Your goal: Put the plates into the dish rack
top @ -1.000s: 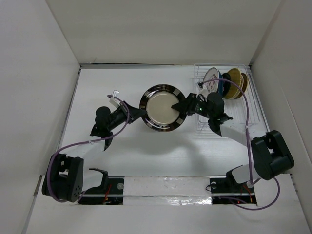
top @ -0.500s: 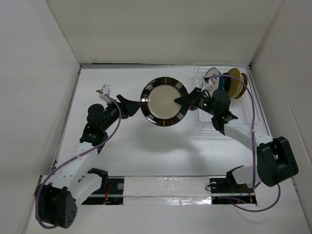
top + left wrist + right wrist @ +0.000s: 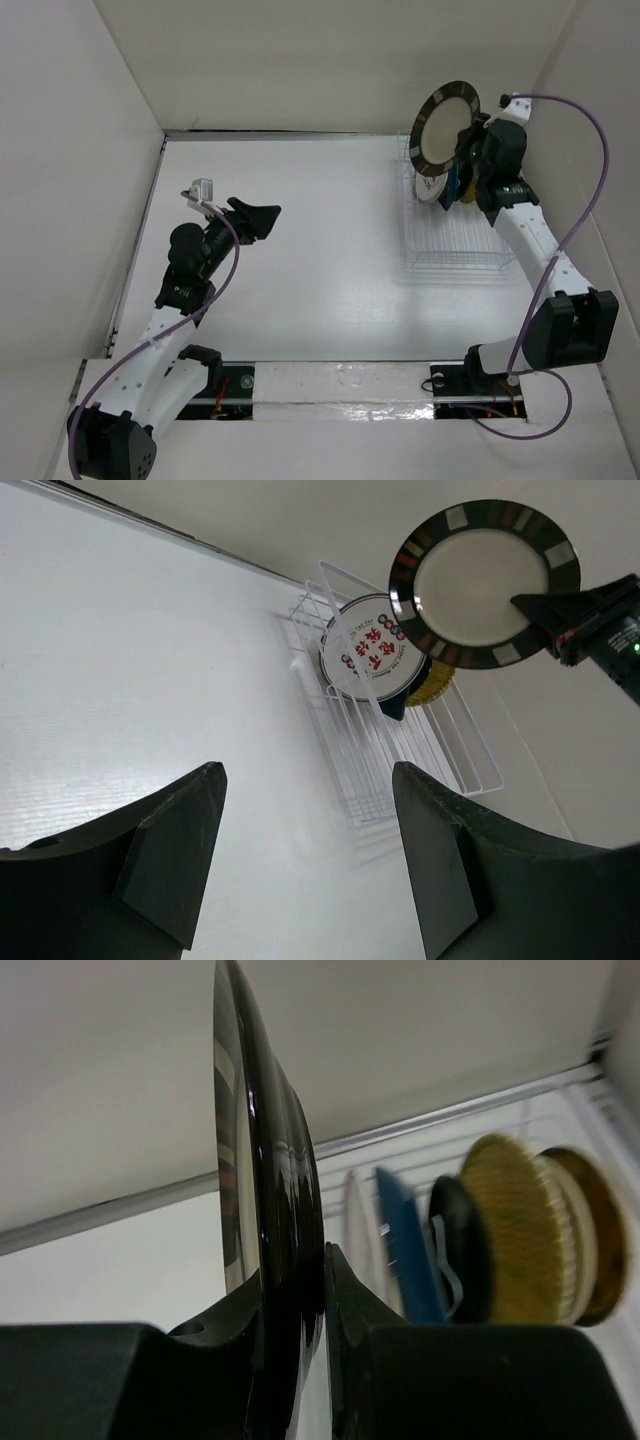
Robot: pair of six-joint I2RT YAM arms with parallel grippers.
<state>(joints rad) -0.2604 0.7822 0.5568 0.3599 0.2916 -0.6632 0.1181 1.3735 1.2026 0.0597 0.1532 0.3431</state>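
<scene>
Our right tool (image 3: pixel 468 137) clamps the black-rimmed cream plate (image 3: pixel 445 125) upright above the white wire dish rack (image 3: pixel 450 255), upper right. Next we must lower it between free prongs. Meanwhile our left tool (image 3: pixel 262 217) gapes, empty.

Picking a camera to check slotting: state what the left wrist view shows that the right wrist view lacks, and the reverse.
Left wrist only: the faces of the black-rimmed plate and the red-marked plate, and the left jaws open. Right wrist only: its rim edge-on in the right jaws, and the racked row edge-on, blue plate before woven yellow plate. Both: the held plate and the dish rack.
</scene>
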